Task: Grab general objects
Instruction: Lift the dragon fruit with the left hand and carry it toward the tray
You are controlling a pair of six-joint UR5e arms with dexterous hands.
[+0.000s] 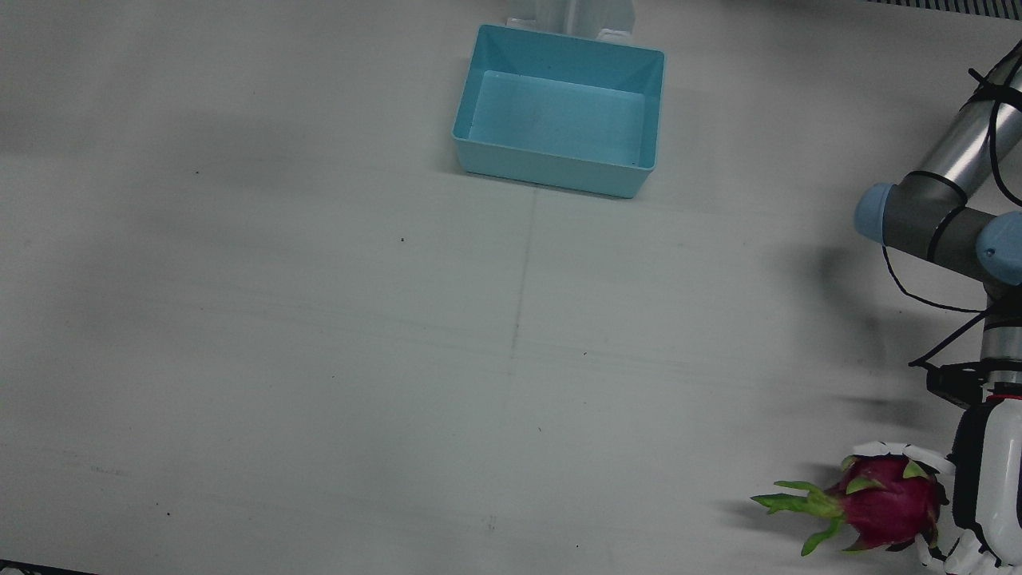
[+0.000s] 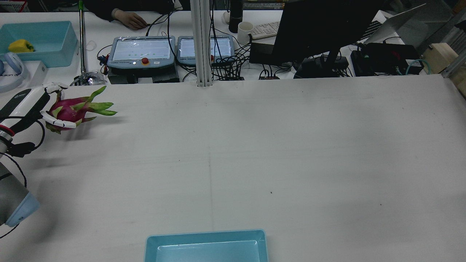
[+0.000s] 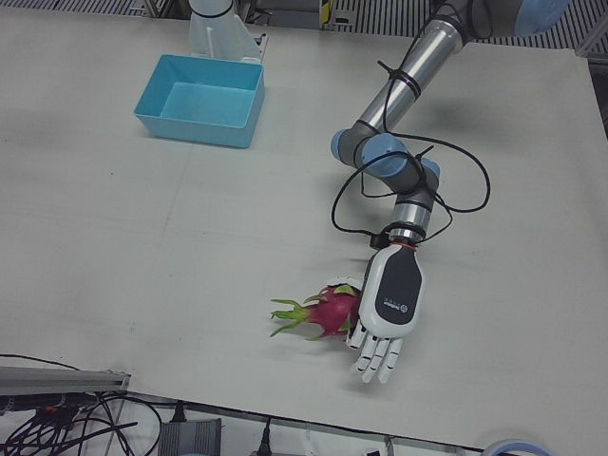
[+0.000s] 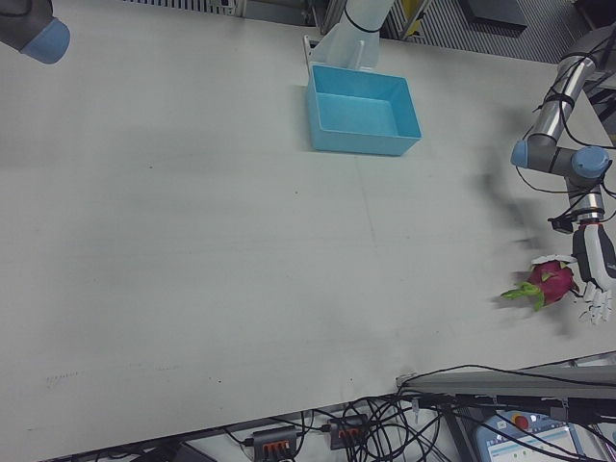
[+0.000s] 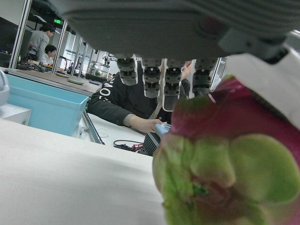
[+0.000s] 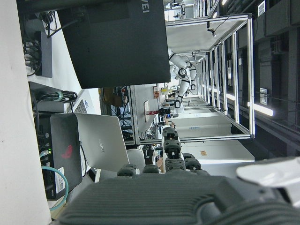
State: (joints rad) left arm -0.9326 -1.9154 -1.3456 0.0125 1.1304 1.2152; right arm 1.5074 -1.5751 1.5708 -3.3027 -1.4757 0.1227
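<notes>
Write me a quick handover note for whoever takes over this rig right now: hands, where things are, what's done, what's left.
Left robot hand: curled around the dragon fruit near the operators' edge of the table, on the robot's left side. Whether the fruit is lifted or still resting on the table can't be told.
Right robot hand: only its own camera shows it, with nothing in its fingers; it's open.
Blue bin: empty, at the table's middle on the robot's side.
Done: fruit grasped. Left: lifting it, probably carrying it to the bin.
</notes>
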